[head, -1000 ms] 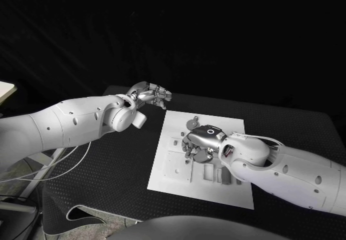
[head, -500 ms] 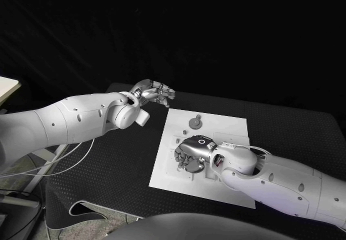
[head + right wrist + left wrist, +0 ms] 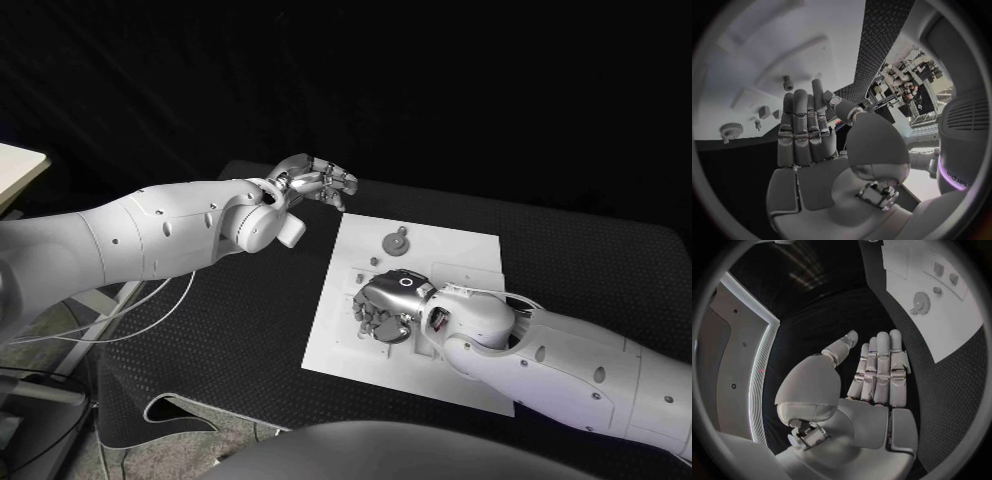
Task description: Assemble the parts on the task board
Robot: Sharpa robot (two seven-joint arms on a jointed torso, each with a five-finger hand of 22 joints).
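— Far left, what's there?
— Left hand (image 3: 312, 182) raised over the black counter (image 3: 216, 310), just past the task board's far left corner; fingers straight and held side by side in the left wrist view (image 3: 878, 371), thumb set apart, nothing held.

— And touching anything?
— Hard to say from above; no contact seen with board or parts.

— Next, moving right?
— Task board (image 3: 335, 340), a white plate lying flat mid-counter, seen also from the left wrist (image 3: 954, 315). Near its far end, a round gear-like part (image 3: 394, 241) lying on the plate, apart from both hands; same part with toothed rim in the left wrist view (image 3: 921, 304). A few smaller parts beside it there, too small to name.

— Then the right hand?
— Right hand (image 3: 387, 303) low over the middle of the board, palm down, covering the recesses under it. Fingers extended and close together in the right wrist view (image 3: 801, 131), thumb tip against the index finger, pinching a small part.

— Anything under those fingers?
— Small parts on the white plate beyond the fingertips: a peg-like piece (image 3: 787, 83) and a gear (image 3: 729, 131) off to one side. Contact with the plate not clear
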